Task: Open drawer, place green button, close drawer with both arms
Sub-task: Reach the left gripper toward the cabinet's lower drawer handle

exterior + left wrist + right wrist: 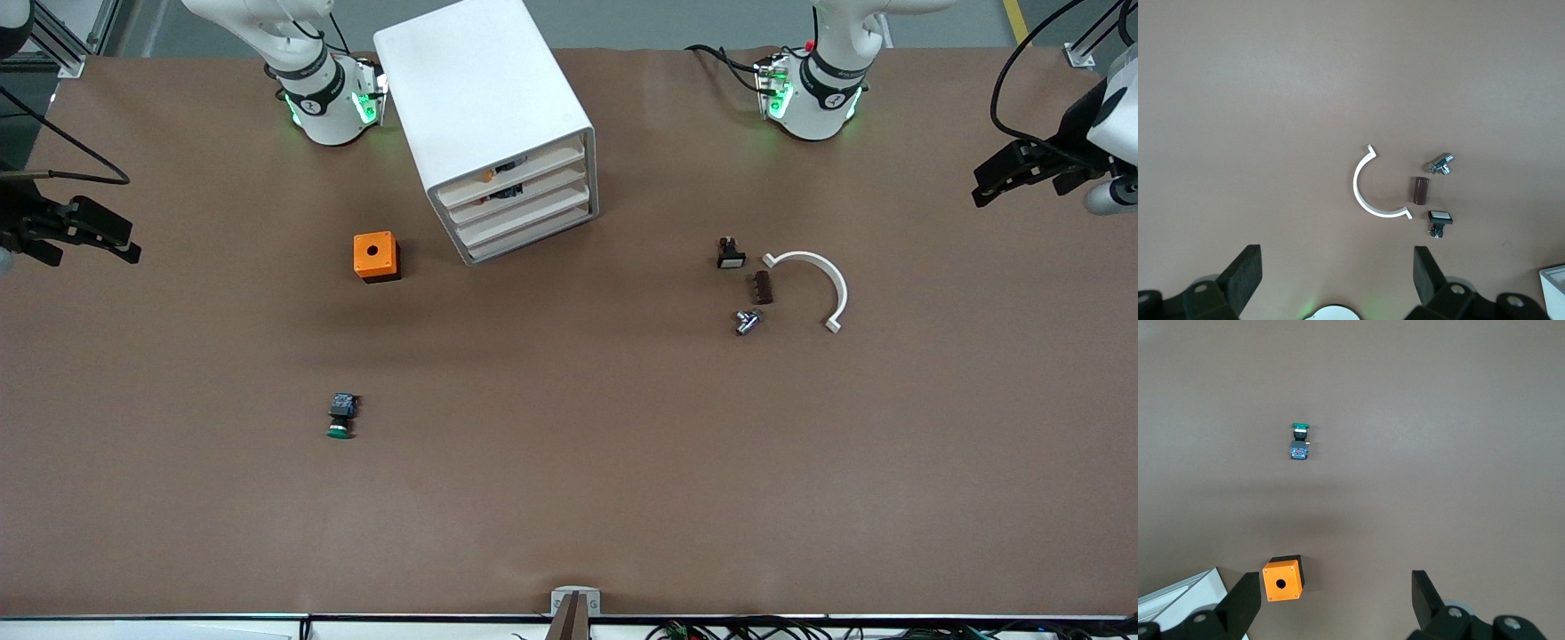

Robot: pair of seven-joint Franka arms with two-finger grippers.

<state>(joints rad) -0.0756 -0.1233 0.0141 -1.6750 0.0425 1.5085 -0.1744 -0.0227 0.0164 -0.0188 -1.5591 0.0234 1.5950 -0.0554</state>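
Observation:
The white cabinet [484,107] stands between the two arm bases, its four drawer fronts facing the front camera at a slant. The drawer [526,219], third down, sits pushed in level with the others. The button [341,416], green cap and black-blue body, lies on its side on the table toward the right arm's end, nearer the camera than the orange cube; it also shows in the right wrist view [1299,442]. My right gripper [132,244] [1335,597] hangs open and empty high over its end of the table. My left gripper [978,184] [1338,270] hangs open and empty over its end.
An orange cube with a hole [376,256] sits beside the cabinet. Toward the left arm's end lie a small black part with a white face [731,254], a brown block [763,287], a metal fitting [747,321] and a white half-ring [813,283].

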